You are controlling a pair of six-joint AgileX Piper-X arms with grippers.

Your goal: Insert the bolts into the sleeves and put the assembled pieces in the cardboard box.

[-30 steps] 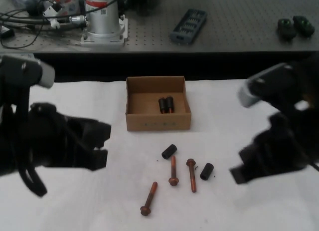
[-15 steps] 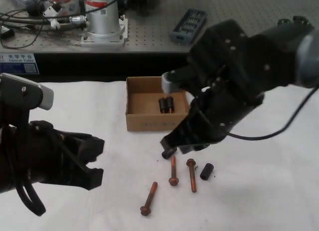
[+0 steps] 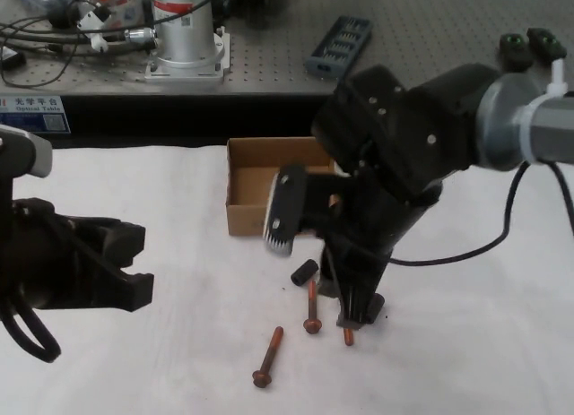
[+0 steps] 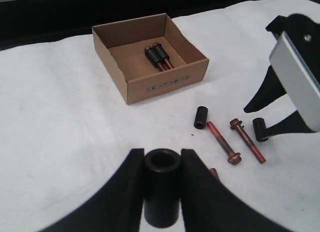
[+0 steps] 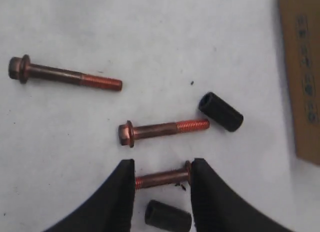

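Swung down since the earlier frame, the right gripper [image 5: 162, 167], jaws apart, hovers above a bolt [image 5: 161, 178] on the cloth [image 5: 75, 31], probably stiff, light and best pinched mid-shank; the left gripper [image 4: 162, 153] clamps a sleeve [image 4: 162, 187].

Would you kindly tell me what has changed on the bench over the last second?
The right arm swung in from the right and came down in front of the cardboard box; the open right claw now hovers above one bolt. The left arm drew back leftward, the left claw holding a sleeve. The box, the two assembled pieces inside, the other loose bolts and sleeves stayed put.
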